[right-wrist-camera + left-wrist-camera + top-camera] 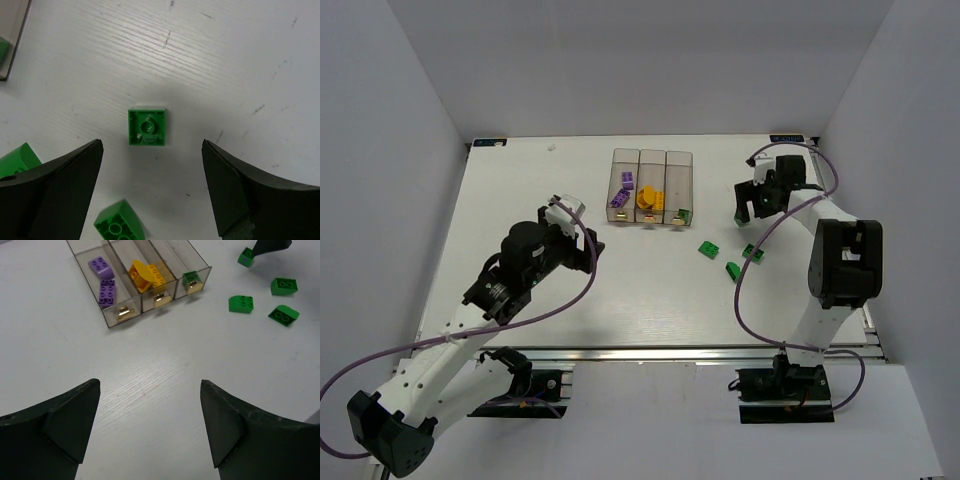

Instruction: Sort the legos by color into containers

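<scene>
The matte, grained white table (520, 200) bore three clear boxy bins (652, 153) at far centre, holding studded purple bricks (102, 267), orange-yellow bricks (145, 275) and one green brick (191, 277). Both black wedge-fingered claws gaped empty: the left claw (150, 382) near-left of the bins, the right claw (152, 142) over an upturned hollow brick (146, 127) among loose green bricks (241, 303).

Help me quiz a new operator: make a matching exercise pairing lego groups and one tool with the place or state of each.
Column one:
1. purple legos
2. orange-yellow legos
3. upside-down green lego
4. right tool

Column two:
A. in the middle container
B. open, above the table
C. in the left container
D. loose on the table

Pairs: 1-C, 2-A, 3-D, 4-B
</scene>
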Motion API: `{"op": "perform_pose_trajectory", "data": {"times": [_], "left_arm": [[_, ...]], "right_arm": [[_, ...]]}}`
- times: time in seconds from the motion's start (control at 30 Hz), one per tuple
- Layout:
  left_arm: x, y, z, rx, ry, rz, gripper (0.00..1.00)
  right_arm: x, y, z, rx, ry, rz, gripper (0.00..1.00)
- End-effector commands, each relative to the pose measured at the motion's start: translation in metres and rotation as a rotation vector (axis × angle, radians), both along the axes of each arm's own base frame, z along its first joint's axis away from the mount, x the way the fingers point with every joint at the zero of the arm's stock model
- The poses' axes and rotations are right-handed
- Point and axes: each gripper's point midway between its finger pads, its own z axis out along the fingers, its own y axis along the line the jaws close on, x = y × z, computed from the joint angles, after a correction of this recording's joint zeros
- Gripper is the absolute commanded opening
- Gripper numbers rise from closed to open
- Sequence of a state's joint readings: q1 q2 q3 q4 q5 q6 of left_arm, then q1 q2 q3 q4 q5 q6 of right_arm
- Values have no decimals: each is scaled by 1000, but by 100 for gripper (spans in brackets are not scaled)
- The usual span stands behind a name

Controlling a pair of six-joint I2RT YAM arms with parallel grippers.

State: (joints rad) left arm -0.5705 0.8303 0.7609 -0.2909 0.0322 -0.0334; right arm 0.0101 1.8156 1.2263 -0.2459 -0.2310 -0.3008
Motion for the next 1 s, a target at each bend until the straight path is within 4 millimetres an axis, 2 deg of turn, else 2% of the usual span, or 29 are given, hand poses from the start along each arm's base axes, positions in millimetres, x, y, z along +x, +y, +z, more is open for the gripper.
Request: {"op": "perform_pose_trajectory", "data": {"times": [0.0, 0.17, 0.3, 0.43, 0.57, 0.63, 0.67, 0.73, 0.8, 0.87, 0.97], "left_arm": [[8, 16, 10, 14, -57, 80, 91], [9, 13, 6, 24, -40, 70, 91], [9, 15, 5, 26, -44, 77, 91], [9, 15, 3, 30, -39, 77, 91], [10, 14, 0, 37, -30, 75, 91], [10, 14, -1, 38, -27, 73, 91], [10, 13, -1, 37, -29, 73, 91], [10, 14, -1, 36, -30, 73, 91], [10, 14, -1, 36, -30, 73, 91], [10, 13, -2, 38, -29, 71, 91], [10, 13, -2, 37, -32, 68, 92]], "right_arm": [[8, 17, 4, 20, 11, 58, 85], [14, 17, -18, -22, 45, 59, 83], [20, 13, -26, -46, 53, 44, 82], [24, 11, -29, -62, 46, 42, 76], [23, 12, -34, -65, 50, 56, 65], [22, 15, -35, -62, 44, 84, 48], [22, 15, -34, -65, 41, 89, 35], [18, 21, -34, -52, 42, 129, 24], [15, 22, -32, -45, 39, 149, 17], [13, 28, -20, -37, 18, 180, 10], [3, 54, 14, 8, -51, 291, 6]]}}
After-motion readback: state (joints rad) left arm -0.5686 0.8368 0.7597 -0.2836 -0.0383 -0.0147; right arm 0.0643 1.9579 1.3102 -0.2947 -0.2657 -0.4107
